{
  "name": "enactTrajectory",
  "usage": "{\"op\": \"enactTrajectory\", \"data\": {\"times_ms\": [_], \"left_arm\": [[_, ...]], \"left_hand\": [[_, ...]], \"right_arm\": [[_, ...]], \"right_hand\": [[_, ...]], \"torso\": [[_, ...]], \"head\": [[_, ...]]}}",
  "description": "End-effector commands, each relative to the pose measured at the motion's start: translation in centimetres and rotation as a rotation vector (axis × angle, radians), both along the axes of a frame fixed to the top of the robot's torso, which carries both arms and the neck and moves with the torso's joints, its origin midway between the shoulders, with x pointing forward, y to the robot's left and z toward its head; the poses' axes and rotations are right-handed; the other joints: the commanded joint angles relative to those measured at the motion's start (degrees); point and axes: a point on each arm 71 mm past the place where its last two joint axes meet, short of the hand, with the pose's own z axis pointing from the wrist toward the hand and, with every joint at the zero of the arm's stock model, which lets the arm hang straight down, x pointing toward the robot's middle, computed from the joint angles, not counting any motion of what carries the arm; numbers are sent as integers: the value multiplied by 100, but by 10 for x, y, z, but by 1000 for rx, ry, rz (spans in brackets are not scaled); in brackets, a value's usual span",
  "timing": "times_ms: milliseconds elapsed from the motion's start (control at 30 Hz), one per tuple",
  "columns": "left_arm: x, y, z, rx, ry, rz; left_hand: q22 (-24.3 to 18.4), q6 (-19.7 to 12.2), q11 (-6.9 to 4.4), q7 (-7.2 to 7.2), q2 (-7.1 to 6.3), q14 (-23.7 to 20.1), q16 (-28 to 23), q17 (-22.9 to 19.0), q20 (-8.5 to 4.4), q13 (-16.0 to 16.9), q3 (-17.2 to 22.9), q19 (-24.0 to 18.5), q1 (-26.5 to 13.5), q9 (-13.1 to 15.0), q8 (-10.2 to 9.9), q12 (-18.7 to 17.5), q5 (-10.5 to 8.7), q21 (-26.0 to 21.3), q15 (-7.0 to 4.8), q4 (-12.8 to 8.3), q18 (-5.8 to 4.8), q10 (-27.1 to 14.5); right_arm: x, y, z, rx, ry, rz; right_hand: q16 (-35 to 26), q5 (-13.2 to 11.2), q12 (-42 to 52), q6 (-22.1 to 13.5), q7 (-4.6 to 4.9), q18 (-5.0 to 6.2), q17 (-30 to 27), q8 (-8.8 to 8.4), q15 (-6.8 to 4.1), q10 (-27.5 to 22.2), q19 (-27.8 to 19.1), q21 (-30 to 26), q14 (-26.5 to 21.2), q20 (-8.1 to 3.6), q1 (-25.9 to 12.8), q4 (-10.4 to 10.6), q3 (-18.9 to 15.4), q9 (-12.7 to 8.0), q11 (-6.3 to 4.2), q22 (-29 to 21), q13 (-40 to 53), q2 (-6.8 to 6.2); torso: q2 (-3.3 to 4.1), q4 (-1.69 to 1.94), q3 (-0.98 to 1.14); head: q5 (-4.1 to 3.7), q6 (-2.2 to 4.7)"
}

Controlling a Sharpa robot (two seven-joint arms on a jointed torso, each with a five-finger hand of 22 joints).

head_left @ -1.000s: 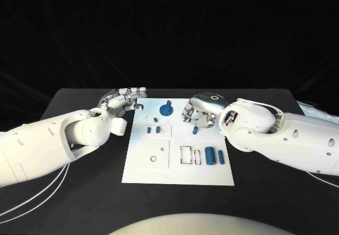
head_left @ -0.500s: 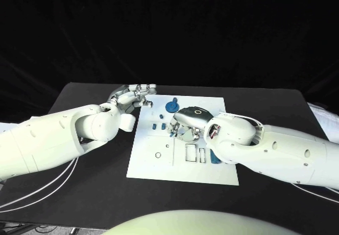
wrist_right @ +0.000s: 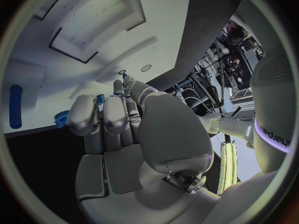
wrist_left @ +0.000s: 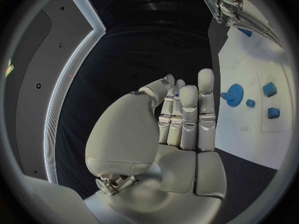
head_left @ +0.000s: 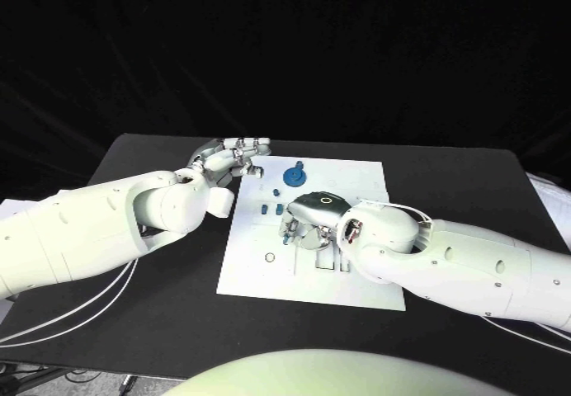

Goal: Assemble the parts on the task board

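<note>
Over the last second the right hand [head_left: 307, 219] has swung in from the board's 3 o'clock edge and now hangs over the middle of the one white board [head_left: 268, 280] on the black worktop [head_left: 476, 177]. Its fingers [wrist_right: 102, 115] are curled downward, with a speck of blue showing among them; I cannot tell whether they are grasping it. One blue gear [head_left: 294, 176] lies near the board's 12 o'clock edge. Below it sits one small blue piece [head_left: 276, 192], and at 9 o'clock of the right hand lie two more blue pieces [head_left: 270, 210] side by side. The left hand [head_left: 233, 157] rests at the board's 11 o'clock corner, fingers [wrist_left: 188, 115] released and straight, holding nothing.
</note>
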Motion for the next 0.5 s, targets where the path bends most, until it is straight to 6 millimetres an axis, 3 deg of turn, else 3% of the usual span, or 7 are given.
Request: {"op": "enactTrajectory", "data": {"times_ms": [33,500], "left_arm": [[-1,-4,1,-10,-8,-25],[-1,-3,1,-6,-7,-28]], "left_hand": [[-6,-12,-4,10,39,-48,-33,-9,-39,7,23,-5,25,2,20,30,2,-30,-10,-22,64,-33],[-6,-12,-4,10,39,-48,-33,-9,-39,7,23,-5,25,2,20,30,2,-30,-10,-22,64,-33]], "right_arm": [[-2,2,-3,-29,-7,27],[0,1,-5,-68,-44,0]], "right_hand": [[37,20,-26,18,18,-77,5,-2,5,24,34,21,196,5,-41,6,38,7,28,4,-10,6],[46,20,-36,25,20,-78,12,-1,18,29,37,28,195,15,-60,7,36,11,31,12,-9,1]], "torso": [[1,-4,2],[-4,-7,0]], "head": [[8,-10],[3,-46]]}}
